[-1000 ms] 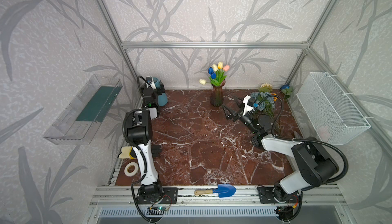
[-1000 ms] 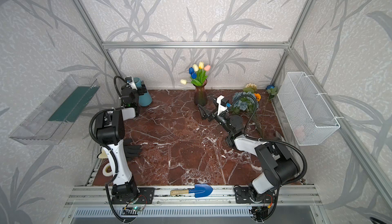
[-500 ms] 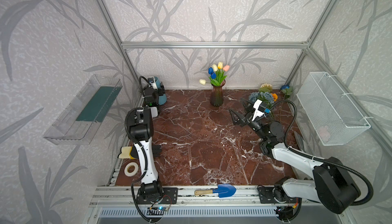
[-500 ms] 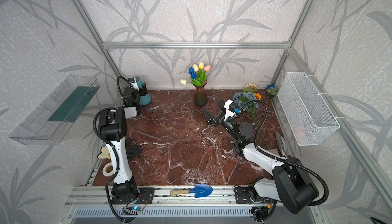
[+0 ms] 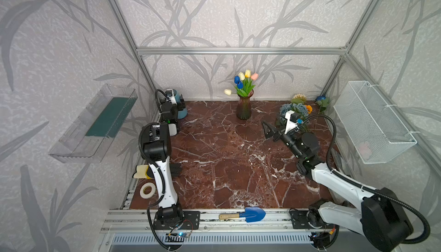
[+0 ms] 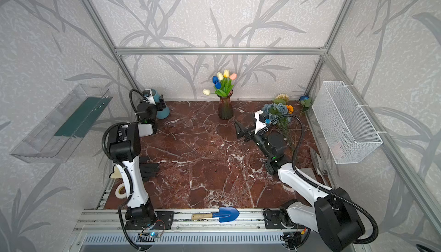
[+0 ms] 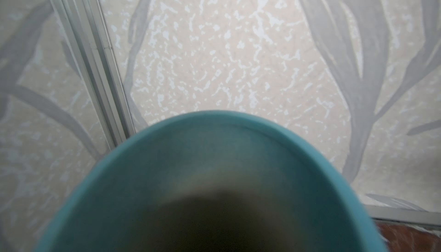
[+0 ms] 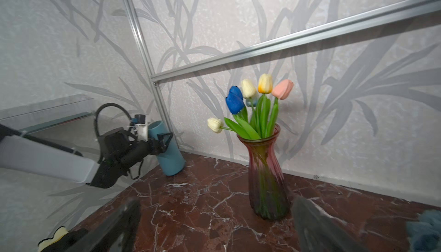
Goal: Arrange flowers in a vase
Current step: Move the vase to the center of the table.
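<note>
Only the left wrist view looks across into the teal vase (image 7: pixel 238 119) from just above its rim, and its round mouth fills the lower half of the picture. Only the right wrist view shows the left claw (image 8: pixel 160 140) from the side. One black finger lies across the front of that vase and the other is hidden, so I cannot tell if it is squeezing. The same view shows the right claw's two fingers (image 8: pixel 315 227) spread wide with nothing between them. Both top views show the whole red marble worktop (image 5: pixel 214 167). The glass vase (image 5: pixel 244 110) stands at the back by the wall, ahead of the right claw (image 5: pixel 270 132) and apart from it. In it stand six tulips (image 5: pixel 243 81): two blue, two white, one yellow and one pink. One white one hangs out to the side. The loose flowers (image 5: pixel 300 105) lie on the worktop in the back right corner, just behind the right arm's wrist. They are one bunch of dusty-blue roses (image 5: pixel 296 109), one cream sunflower (image 5: pixel 299 96), one orange marigold (image 5: pixel 308 108) and one deep blue rose (image 5: pixel 321 98). There are two vases, one blue trowel (image 5: pixel 253 214) on the front rail and one roll of tape (image 5: pixel 146 188).
</note>
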`<state>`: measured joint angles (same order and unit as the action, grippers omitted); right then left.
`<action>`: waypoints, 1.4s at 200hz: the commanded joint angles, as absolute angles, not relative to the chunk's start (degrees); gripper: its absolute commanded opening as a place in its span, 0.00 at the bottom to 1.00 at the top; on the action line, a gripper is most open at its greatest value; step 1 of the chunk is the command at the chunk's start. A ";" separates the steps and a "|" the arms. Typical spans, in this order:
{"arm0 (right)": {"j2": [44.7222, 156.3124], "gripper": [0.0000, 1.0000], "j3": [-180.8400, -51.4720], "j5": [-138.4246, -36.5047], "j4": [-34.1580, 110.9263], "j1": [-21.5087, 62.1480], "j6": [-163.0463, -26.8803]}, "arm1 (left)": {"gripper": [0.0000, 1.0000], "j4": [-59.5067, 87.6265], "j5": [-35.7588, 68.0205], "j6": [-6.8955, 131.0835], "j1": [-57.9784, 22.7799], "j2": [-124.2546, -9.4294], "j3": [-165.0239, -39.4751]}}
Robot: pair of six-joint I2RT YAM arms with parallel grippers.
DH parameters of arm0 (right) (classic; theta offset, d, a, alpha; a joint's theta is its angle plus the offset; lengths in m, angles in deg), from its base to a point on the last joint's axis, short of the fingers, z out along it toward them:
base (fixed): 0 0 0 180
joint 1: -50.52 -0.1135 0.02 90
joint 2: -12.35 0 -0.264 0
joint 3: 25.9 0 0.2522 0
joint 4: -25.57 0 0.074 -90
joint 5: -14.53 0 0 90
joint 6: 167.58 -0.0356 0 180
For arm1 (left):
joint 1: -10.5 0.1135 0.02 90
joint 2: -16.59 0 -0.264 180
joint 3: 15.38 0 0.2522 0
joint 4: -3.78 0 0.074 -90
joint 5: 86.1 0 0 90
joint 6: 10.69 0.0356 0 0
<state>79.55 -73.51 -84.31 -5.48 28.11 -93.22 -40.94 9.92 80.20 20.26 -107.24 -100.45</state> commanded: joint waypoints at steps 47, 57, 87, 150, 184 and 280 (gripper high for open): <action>85.07 0.75 -94.95 -82.40 36.36 38.96 -92.37 | 0.03 -50.27 12.82 79.98 -1.62 -78.39 -68.56; 86.07 0.69 -97.18 -82.80 40.99 41.20 -91.85 | 0.03 -50.45 13.03 79.44 -6.20 -75.96 -65.79; 86.82 0.59 -100.83 -78.12 52.47 46.57 -88.86 | 0.02 -50.31 13.95 80.40 -17.33 -72.30 -61.14; 96.02 0.53 -107.29 -76.19 67.84 56.31 -84.73 | 0.05 -56.42 13.57 82.68 -23.82 -73.93 -56.95; 102.97 0.58 -111.44 -70.96 72.53 56.84 -80.63 | 0.23 -62.07 12.64 82.14 -23.87 -76.33 -55.65; 121.60 0.60 -120.51 -74.42 77.53 58.52 -72.42 | 0.95 -59.42 11.66 83.41 -23.73 -72.63 -55.08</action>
